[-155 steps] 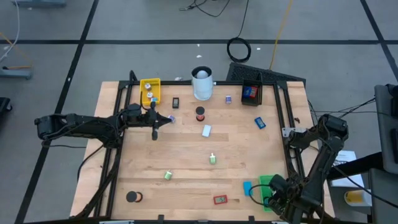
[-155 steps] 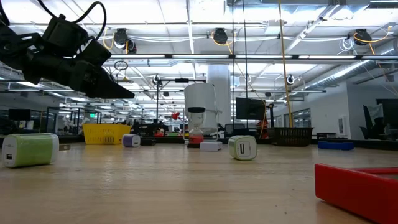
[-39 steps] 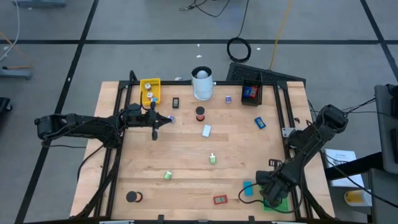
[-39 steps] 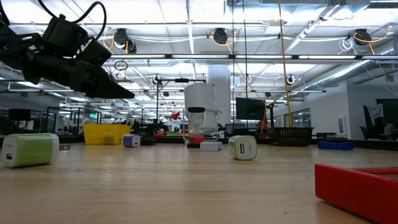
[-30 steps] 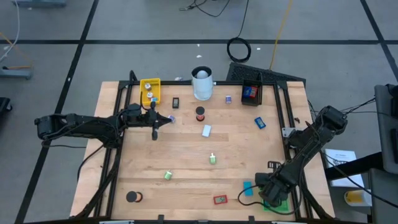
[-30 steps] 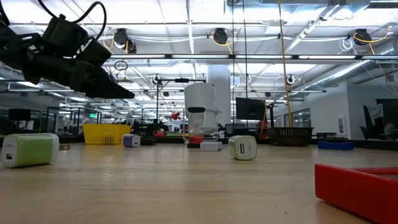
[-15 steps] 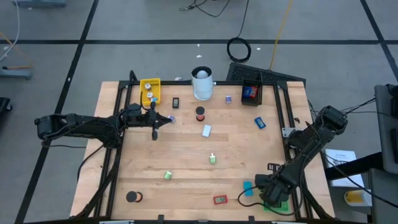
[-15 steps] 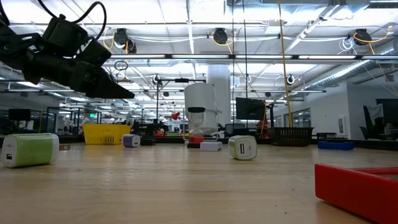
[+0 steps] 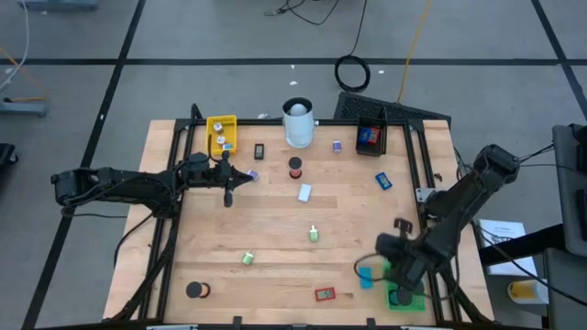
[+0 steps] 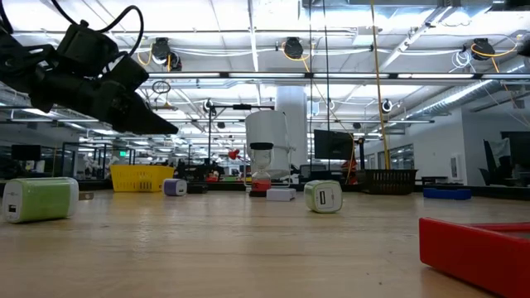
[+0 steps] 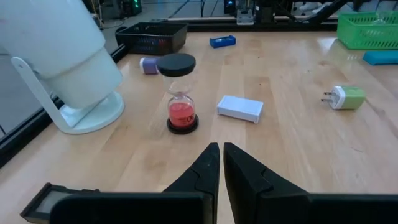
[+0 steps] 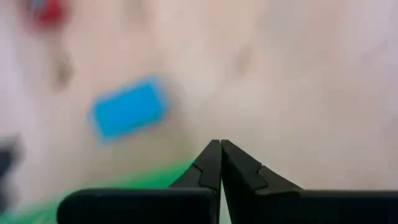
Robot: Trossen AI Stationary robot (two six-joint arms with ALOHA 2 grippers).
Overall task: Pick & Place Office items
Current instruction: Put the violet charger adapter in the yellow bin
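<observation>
right gripper (image 9: 385, 247): fingers pressed together, nothing between them. It hangs at the near right corner of the tabletop, just by the light blue block (image 12: 127, 108), with the green tray (image 9: 404, 295) right next to it.

step in hand: looks to me like going for that blue block. The jaws need to spread before coming down, straddle the block across its narrow side, and sit low enough to catch its flanks.

watch out: the block lies close to the tray's rim, so I'd keep the far finger from landing on the rim. The red framed piece (image 9: 325, 294) sits just beside it along the near edge too.

left gripper (image 11: 217, 163): fingers pressed together, holding nothing, parked up off the wood over the far left part of the tabletop.

near items: black disc (image 9: 195, 290) in the near left corner, one green charger (image 9: 248, 259) a bit in from it, another green charger (image 11: 344, 98) toward the middle.

middle items: white block (image 11: 240, 108), red sand timer (image 11: 178, 93) just beyond it, dark blue block (image 9: 382, 181) toward the right edge.

far edge: yellow tray (image 9: 221, 135) with a few bits in it, black rectangle piece (image 9: 260, 150), tall white cylinder (image 9: 298, 122), small purple piece (image 9: 337, 146), black tray (image 9: 371, 136).

in the way: nothing sits between the right gripper and the blue block; only the tray rim is tight.
</observation>
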